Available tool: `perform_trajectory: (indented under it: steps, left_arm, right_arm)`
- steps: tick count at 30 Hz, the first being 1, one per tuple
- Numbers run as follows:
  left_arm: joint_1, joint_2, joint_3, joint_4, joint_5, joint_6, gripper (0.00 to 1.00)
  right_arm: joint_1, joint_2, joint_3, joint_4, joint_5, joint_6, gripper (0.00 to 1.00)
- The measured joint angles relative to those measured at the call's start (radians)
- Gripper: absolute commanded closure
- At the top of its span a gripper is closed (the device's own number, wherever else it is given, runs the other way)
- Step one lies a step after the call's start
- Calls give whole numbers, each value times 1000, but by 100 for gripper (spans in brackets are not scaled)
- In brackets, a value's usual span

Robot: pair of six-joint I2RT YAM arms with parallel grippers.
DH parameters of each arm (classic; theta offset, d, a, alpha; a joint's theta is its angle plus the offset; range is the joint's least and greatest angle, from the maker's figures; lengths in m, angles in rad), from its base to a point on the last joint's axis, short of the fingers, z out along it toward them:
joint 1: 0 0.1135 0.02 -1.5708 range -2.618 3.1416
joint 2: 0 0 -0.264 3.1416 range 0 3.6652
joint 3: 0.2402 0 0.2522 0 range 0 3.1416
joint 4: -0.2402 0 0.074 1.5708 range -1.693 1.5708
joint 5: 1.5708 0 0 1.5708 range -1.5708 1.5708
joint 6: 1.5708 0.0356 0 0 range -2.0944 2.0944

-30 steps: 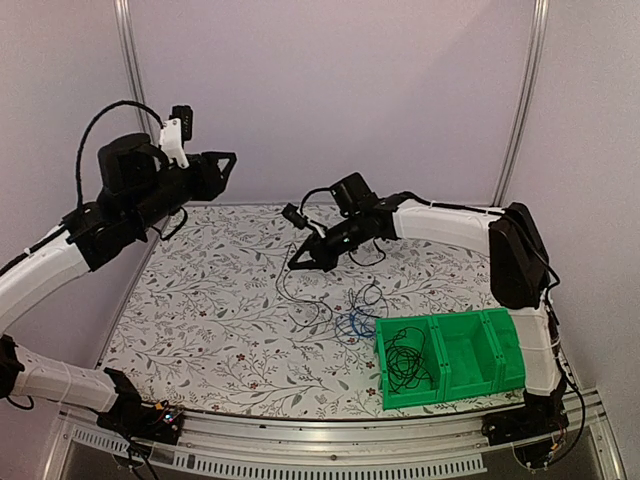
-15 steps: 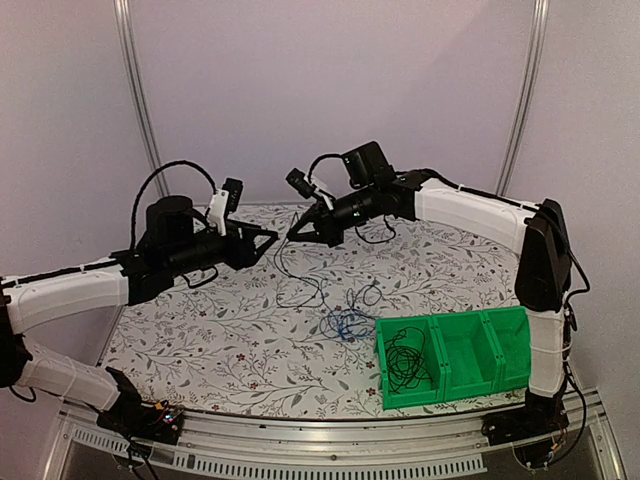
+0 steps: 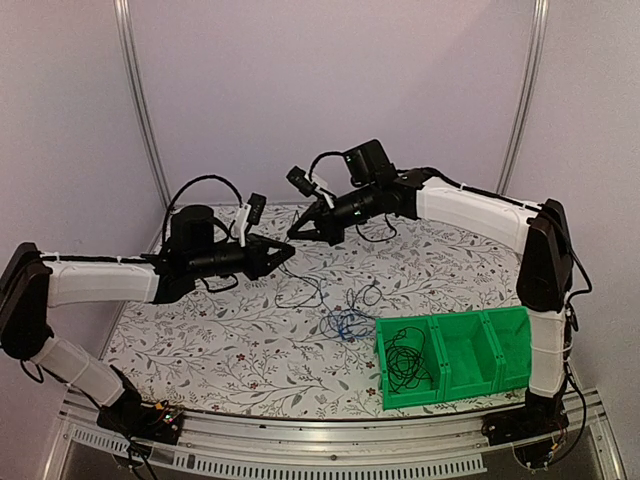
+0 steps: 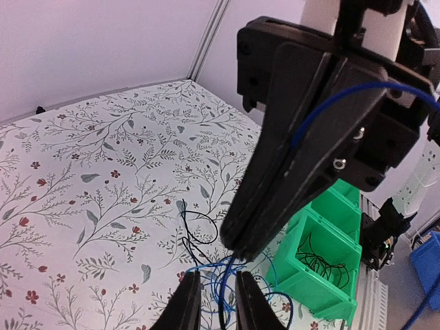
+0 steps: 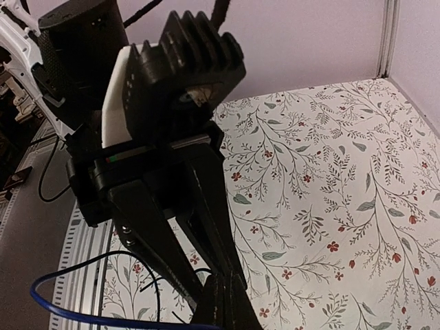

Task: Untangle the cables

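The cables lie mid-table: a blue tangle (image 3: 345, 322) and thin black loops (image 3: 300, 293) beside it. My right gripper (image 3: 296, 232) hangs raised above the table, shut on the blue cable (image 4: 344, 96). That cable drapes over the gripper and drops from its tip (image 4: 240, 251), along with a black strand. My left gripper (image 3: 287, 252) sits just below and left of that tip. In the left wrist view its fingers (image 4: 185, 306) stand narrowly apart around the hanging strands (image 4: 221, 299), with a gap showing on either side. The right wrist view shows the shut right gripper (image 5: 227, 306) and the blue cable (image 5: 82, 311).
A green three-compartment bin (image 3: 460, 385) stands at the front right, with a black cable coil (image 3: 404, 365) in its left compartment. Both arms' thick black hoses loop above them. The purple back wall and metal posts close in the rear.
My left arm swung down from high on the left to just beside the right gripper, and its jaws narrowed. My right gripper rose earlier with the strands, then held still.
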Motion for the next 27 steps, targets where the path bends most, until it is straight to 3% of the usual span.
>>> perform_trajectory:
  steps: [7, 17, 21, 27]
  left_arm:
    - [1, 154, 5, 171, 22, -52, 99]
    - [-1, 558, 177, 494, 61, -199, 100]
    - [-2, 668, 180, 555, 45, -261, 100]
    - [-1, 715, 155, 592, 17, -306, 100]
  right_arm:
    - [0, -88, 0, 11, -23, 31, 100]
    - [-10, -159, 13, -40, -64, 60, 100]
    - [-20, -159, 103, -98, -69, 52, 100]
    - [-88, -160, 266, -120, -109, 48, 100]
